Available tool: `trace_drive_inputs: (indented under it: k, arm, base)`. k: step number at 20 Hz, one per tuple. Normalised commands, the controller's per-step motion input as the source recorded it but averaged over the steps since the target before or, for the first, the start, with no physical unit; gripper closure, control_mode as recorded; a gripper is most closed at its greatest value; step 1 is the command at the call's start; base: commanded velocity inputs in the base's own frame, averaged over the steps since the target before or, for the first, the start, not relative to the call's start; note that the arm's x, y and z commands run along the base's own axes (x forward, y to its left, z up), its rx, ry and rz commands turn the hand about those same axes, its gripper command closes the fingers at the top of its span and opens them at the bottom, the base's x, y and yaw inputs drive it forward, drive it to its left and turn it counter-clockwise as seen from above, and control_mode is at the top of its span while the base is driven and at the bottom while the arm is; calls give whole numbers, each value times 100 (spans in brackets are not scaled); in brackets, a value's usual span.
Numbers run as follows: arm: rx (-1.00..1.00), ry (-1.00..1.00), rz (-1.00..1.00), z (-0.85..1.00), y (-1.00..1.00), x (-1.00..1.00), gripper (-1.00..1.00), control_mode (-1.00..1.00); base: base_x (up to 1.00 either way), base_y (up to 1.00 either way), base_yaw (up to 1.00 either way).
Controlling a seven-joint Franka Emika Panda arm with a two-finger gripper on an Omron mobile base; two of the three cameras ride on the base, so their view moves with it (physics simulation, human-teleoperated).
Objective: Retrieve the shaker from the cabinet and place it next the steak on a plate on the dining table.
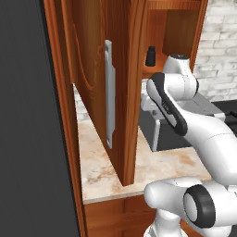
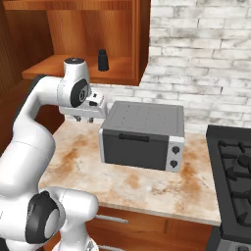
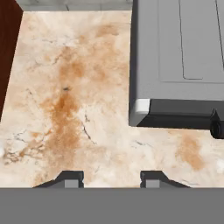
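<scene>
— Black, small and bottle-shaped: is that shaker [image 2: 102, 60] out yet?

— No. It stands upright on the shelf of the reddish-brown wooden cabinet [image 2: 83, 68], whose door [image 1: 99, 88] with the long silver bar handle [image 1: 109, 95] is swung open.

— And the two-finger gripper [image 3: 111, 179]?

— Pointing down over the beige marble counter [image 3: 74, 100], below the shelf and well apart from the shaker. Its dark fingertips [image 3: 70, 178] are spread with bare counter between them; it holds nothing.

— What is beside it?

— A grey toaster oven [image 2: 142, 133] on the counter, near the gripper's side, with a white brick wall [image 2: 196, 59] behind.
</scene>
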Motion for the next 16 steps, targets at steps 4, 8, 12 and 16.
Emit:
trace_drive_inputs:
  k: [4, 8, 12, 16]
  arm:
    - [0, -2, 0, 0, 0, -16, -100, -100]
    - [-6, -32, 0, 21, 1, -45, -100, -100]
    - [-8, -38, 0, 53, 0, -43, -100, -100]
    - [-3, -33, 0, 68, -2, -33, -100, -100]
  base:
    - [0, 0, 0]
    - [0, 0, 0]
    - [0, 0, 0]
    - [0, 0, 0]
